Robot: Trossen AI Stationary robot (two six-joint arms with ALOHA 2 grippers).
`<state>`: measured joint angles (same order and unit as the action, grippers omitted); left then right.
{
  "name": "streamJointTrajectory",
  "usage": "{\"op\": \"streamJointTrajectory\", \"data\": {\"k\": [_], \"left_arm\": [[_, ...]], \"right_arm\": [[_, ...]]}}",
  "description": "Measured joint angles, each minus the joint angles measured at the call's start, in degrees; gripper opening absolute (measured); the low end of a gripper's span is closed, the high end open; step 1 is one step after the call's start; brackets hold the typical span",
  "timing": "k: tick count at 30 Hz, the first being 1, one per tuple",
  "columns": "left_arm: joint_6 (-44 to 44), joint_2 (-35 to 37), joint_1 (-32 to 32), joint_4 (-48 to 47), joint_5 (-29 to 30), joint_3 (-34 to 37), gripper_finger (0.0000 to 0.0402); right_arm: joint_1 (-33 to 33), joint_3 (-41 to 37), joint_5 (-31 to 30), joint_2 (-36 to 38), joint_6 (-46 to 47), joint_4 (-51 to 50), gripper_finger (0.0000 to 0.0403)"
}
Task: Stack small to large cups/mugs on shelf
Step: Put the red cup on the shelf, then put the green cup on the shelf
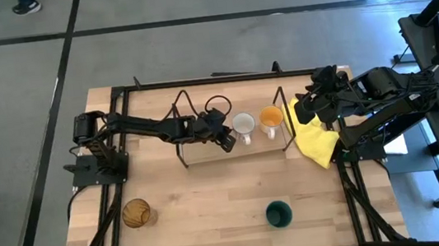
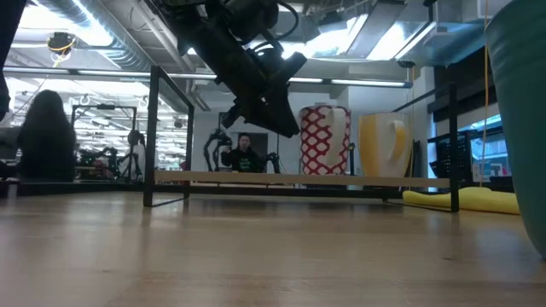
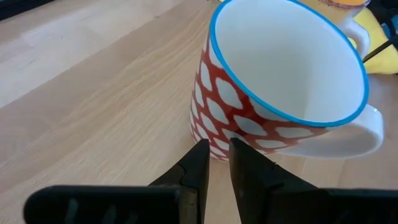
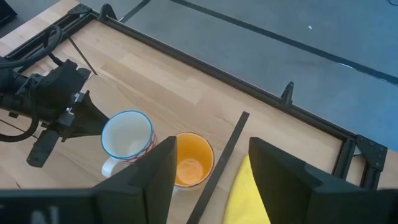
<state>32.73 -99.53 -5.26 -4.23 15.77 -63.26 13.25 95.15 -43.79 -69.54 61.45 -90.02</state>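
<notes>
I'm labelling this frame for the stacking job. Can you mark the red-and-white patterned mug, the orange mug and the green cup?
red-and-white patterned mug (image 3: 227, 118): left wrist view, on its patterned side wall.
orange mug (image 4: 189, 167): right wrist view, on its orange inside.
green cup (image 1: 279, 213): high view, on its dark inside, seen from above.

Yellow cloth (image 1: 315, 141) on wooden table (image 1: 204, 207), seated person (image 2: 244, 156) in the background

Four drinking vessels are counted in total: two mugs on the shelf (image 1: 206, 153), one red-and-white patterned mug (image 1: 243, 124) and one orange mug (image 1: 270, 118), and two cups on the table (image 1: 205, 211), one amber tumbler (image 1: 137, 213) and one dark green cup (image 1: 279, 213). One yellow cloth (image 1: 314, 139) and two robot arms are also seen.
</notes>
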Motion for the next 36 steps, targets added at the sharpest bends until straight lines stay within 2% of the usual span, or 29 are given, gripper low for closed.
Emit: {"op": "streamJointTrajectory", "data": {"k": [21,26,36], "left_arm": [[-1.44,-1.1,-0.71,2.92,0.02,-0.04,0.0056],[-1.44,-2.26,-1.18,3.11,-1.59,-0.08,0.0056],[-1.81,0.32,-0.8,-2.91,-1.21,0.0,0.0056]], "right_arm": [[0.03,-0.02,0.39,-0.02,1.29,0.0,0.0201],[0.03,-0.02,0.42,-0.04,1.27,0.0,0.0201],[0.03,-0.06,0.44,-0.05,-0.37,0.02,0.0201]]}}
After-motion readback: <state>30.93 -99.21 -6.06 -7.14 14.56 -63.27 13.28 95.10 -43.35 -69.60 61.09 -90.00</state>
